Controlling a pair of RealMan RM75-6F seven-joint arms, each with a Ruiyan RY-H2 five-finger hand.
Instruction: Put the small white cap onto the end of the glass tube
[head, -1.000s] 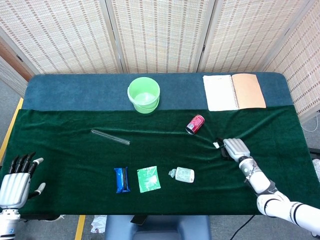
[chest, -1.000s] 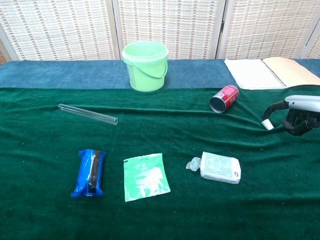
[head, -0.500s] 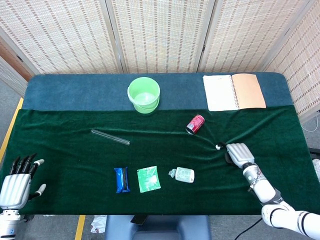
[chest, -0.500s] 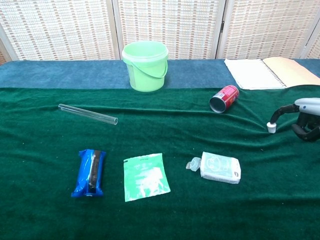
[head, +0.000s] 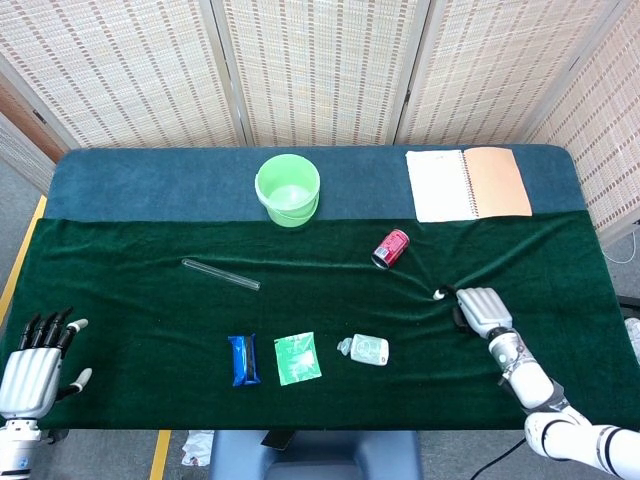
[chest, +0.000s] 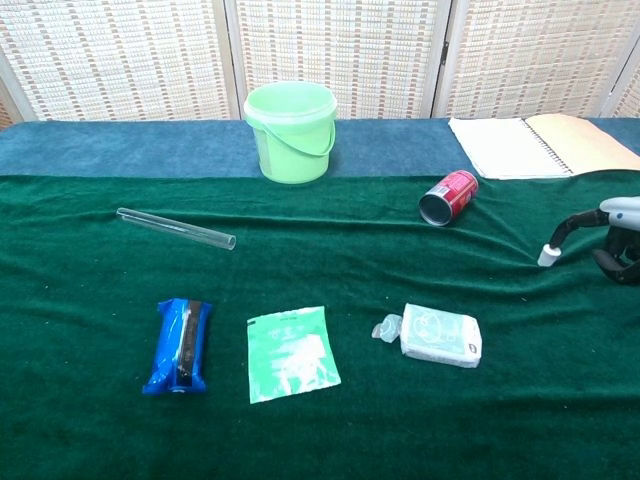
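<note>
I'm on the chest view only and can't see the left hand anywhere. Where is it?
Observer: The left hand is over the near left corner of the table, fingers apart, holding nothing.
Operator: And the right hand? I only get a finger at my frame edge.
Observer: Head view shows the whole right hand, back up, low over the cloth, just right of the cap. A fingertip meets the cap, but I can't tell whether it grips it.
</note>
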